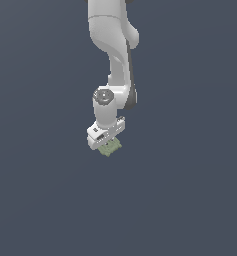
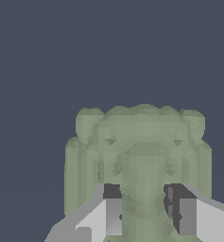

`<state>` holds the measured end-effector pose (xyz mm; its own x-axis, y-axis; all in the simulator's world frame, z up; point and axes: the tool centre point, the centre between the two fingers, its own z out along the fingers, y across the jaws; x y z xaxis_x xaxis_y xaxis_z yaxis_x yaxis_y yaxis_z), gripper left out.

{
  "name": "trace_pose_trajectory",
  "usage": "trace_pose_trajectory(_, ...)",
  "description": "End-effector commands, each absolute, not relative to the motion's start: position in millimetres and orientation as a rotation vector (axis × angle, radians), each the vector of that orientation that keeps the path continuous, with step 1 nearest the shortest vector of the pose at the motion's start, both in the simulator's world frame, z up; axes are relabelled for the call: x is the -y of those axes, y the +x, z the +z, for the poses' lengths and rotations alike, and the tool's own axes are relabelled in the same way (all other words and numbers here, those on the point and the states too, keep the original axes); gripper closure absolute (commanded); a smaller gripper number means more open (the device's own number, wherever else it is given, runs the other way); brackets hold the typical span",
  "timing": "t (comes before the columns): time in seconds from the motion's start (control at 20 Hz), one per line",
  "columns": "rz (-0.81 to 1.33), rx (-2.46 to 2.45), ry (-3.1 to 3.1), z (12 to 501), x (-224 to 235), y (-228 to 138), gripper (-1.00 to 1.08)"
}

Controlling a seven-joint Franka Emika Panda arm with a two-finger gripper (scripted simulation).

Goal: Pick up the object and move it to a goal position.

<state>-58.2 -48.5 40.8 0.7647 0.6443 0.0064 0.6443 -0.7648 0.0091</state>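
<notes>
The object (image 1: 110,148) is a small flat pale olive-green piece with a bumpy, ridged surface, and it pokes out from under the white hand in the exterior view. My gripper (image 1: 106,144) points straight down onto it. In the wrist view the object (image 2: 137,137) fills the lower middle of the picture. My gripper (image 2: 144,210) straddles its raised central ridge, and both dark-padded fingers (image 2: 112,208) press against the ridge's sides. From these views I cannot tell whether the piece rests on the floor or hangs just above it.
A plain dark grey-blue floor (image 1: 190,200) surrounds the arm on all sides. The white arm (image 1: 112,45) comes down from the upper edge of the exterior view.
</notes>
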Motion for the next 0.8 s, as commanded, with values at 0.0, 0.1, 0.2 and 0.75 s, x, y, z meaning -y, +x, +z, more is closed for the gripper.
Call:
trace_pose_trajectory(0.0,0.009,-1.073,2.947,48,49,-59,1.08)
trace_pose_trajectory(0.1,0.008,-1.074,2.947,57,47,-59,1.08)
trace_pose_trajectory(0.2,0.008,-1.074,2.947,69,46,-59,1.08)
trace_pose_trajectory(0.75,0.006,-1.076,2.947,172,34,-59,1.08)
